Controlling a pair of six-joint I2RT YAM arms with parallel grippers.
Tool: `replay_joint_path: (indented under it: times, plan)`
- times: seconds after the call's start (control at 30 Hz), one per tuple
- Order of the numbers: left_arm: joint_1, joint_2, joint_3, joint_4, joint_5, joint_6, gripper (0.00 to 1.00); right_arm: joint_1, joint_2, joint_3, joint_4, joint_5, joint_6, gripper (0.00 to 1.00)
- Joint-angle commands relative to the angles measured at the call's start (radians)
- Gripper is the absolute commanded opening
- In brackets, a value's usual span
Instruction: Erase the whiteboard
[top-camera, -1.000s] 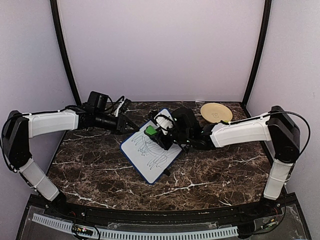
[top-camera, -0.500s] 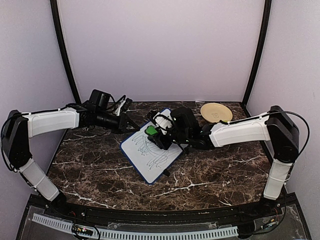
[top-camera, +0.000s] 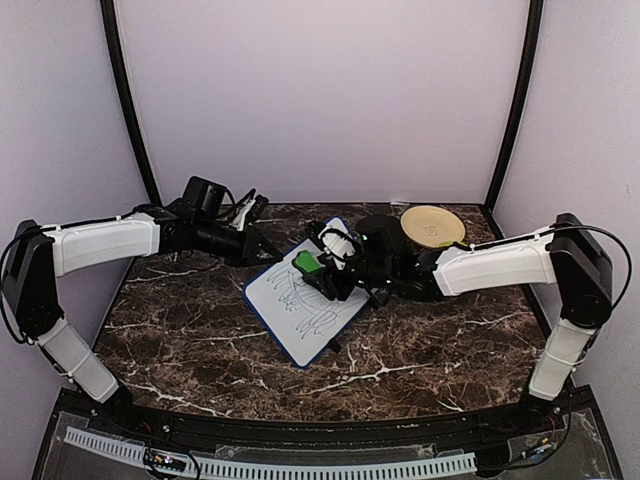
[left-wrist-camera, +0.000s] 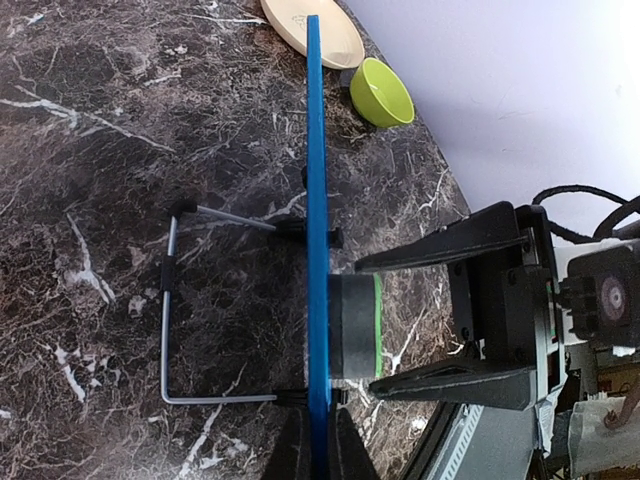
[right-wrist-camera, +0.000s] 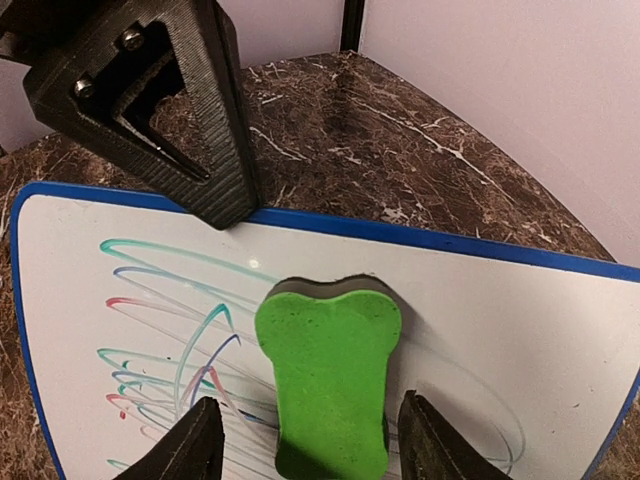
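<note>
Relation between jaws and work at the moment shown. The whiteboard (top-camera: 300, 325) stood propped on its wire stand (left-wrist-camera: 170, 330) on the surface, between the two arms, its face turned toward the right arm (top-camera: 500, 265). The left arm (top-camera: 100, 245) had its jaws pressed together on the board's blue rim (right-wrist-camera: 420, 238), pinching the edge close to the right jaws. In the left wrist view the board ran edge-on, straight ahead out of that pinch.

The right jaws stood spread, directly in front of the scribbled face. The green eraser (right-wrist-camera: 330, 375) lay flat against the board between the two fingers (right-wrist-camera: 195, 445). Its long axis pointed straight ahead of the jaws, parallel to the fingers. A narrow gap showed on one side; contact on the other side could not be told. The left arm alone touched the board; only the right arm could reach the eraser. Coloured marker lines covered the face, so the erasing was judged unfinished, and any wipe would need the right jaws to close across the eraser's short axis.

Compared with one second earlier: the right jaws had widened about the eraser, the left jaws had closed onto the rim, and the board and eraser had barely moved.
</note>
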Motion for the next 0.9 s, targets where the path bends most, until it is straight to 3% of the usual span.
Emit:
replay_joint_path:
  times: [0.0,0.4,0.87]
  plan:
    - [-0.018,-0.020,0.024,-0.027,-0.014,0.005,0.00,-0.033,-0.047,-0.020,0.047,-0.065,-0.002,0.59]
    - [-0.017,-0.017,0.024,-0.015,-0.005,0.002,0.00,-0.024,0.001,0.060,0.003,-0.127,-0.017,0.58]
    - [-0.018,-0.009,0.027,-0.004,0.002,-0.001,0.00,-0.012,0.042,0.093,-0.036,-0.056,-0.062,0.42]
